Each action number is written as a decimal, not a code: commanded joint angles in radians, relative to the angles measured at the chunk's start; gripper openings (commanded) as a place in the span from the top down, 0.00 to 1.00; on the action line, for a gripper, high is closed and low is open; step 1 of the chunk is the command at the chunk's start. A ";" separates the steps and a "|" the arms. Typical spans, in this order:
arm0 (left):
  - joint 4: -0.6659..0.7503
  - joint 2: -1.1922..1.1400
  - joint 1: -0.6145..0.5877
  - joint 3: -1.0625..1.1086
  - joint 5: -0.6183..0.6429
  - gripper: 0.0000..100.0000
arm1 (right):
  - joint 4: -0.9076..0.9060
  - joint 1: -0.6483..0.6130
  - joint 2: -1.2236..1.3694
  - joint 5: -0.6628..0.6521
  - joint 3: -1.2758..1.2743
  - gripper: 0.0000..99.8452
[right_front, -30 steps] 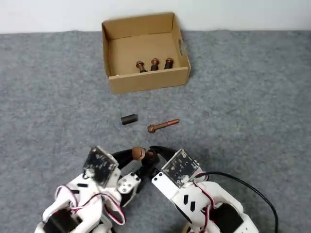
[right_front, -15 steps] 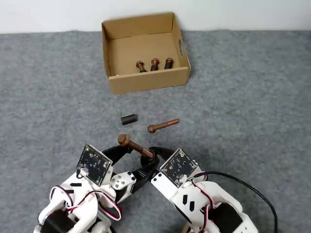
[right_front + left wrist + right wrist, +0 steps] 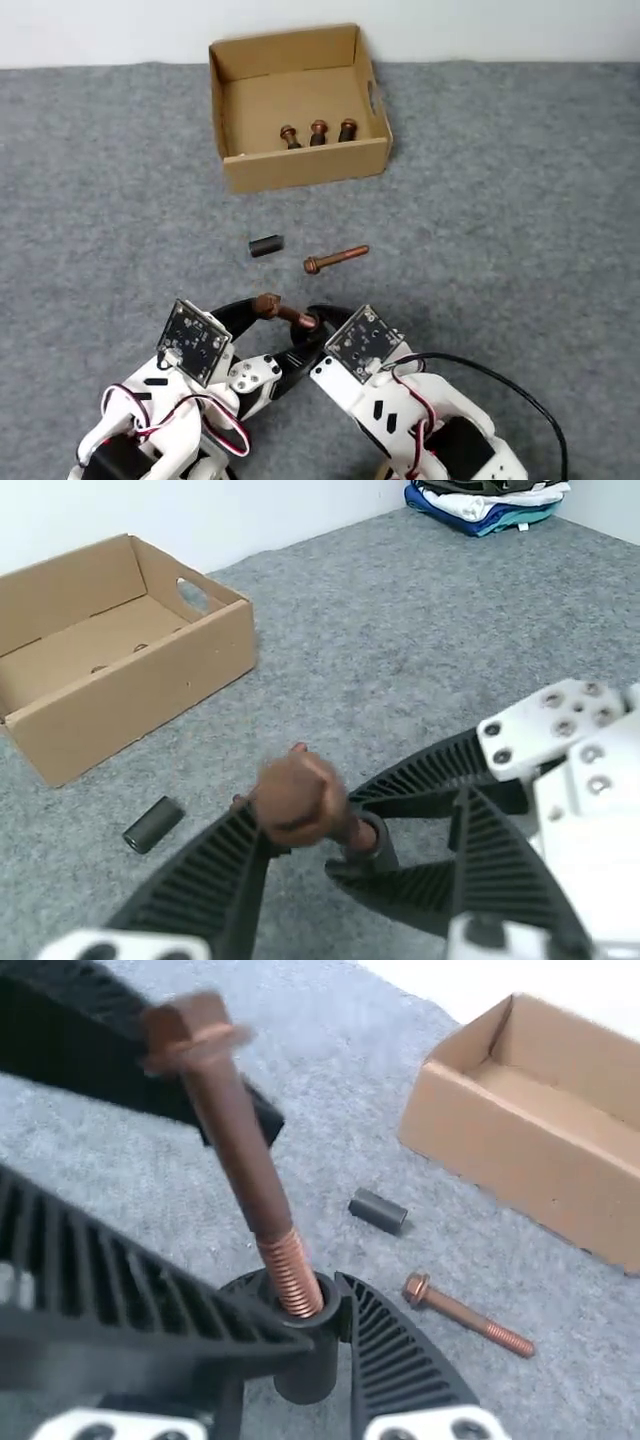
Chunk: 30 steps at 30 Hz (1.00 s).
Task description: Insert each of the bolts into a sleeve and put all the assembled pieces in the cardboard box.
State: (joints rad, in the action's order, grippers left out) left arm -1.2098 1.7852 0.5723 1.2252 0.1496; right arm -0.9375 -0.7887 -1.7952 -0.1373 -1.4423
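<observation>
A: High view, btm centre: two arms nose to nose. The right gripper (image 3: 300,1300) has its jaws closed round a black sleeve (image 3: 305,1365), gripping it upright.

B: Yep, and a copper-coloured bolt (image 3: 235,1150) stands in that sleeve. Threaded end is down in the bore, shank leaning, hex head up in the air.

A: Now the left gripper (image 3: 272,335). Jaws spread wide, nothing clamped between them. The tip of one jaw sits right at the bolt's head; can't tell if it's actually touching.

B: What about the other parts?

A: Mid-frame in the high view, a loose sleeve (image 3: 266,245) lies on its side on the grey carpet (image 3: 520,200). A loose bolt (image 3: 336,260) lies just right of it w/ a gap between them, head end toward the sleeve.

B: And the cardboard box (image 3: 300,165)?

A: Top centre, open side up. Three assembled pieces (image 3: 319,131) stand in a row by its near wall, in the right half of the box, heads showing.

B: A black cable (image 3: 500,378) curls off the arm at btm right.

A: The left wrist view also shows folded clothes (image 3: 485,500) heaped on the grey surface, well away from the box.
</observation>
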 commanded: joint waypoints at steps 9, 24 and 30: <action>0.040 -0.009 0.002 -0.044 -0.023 0.74 | 0.028 0.004 -0.002 -0.006 0.006 0.99; 0.117 -0.011 0.003 0.019 -0.020 0.74 | 0.028 -0.104 -0.010 -0.006 -0.026 0.99; 0.117 -0.011 0.003 0.021 -0.018 0.74 | 0.030 -0.104 -0.010 -0.006 -0.026 0.99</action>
State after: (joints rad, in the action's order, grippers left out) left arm -1.1239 1.7852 0.5723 1.2497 0.1327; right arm -0.9375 -0.8807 -1.7952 -0.1373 -1.4853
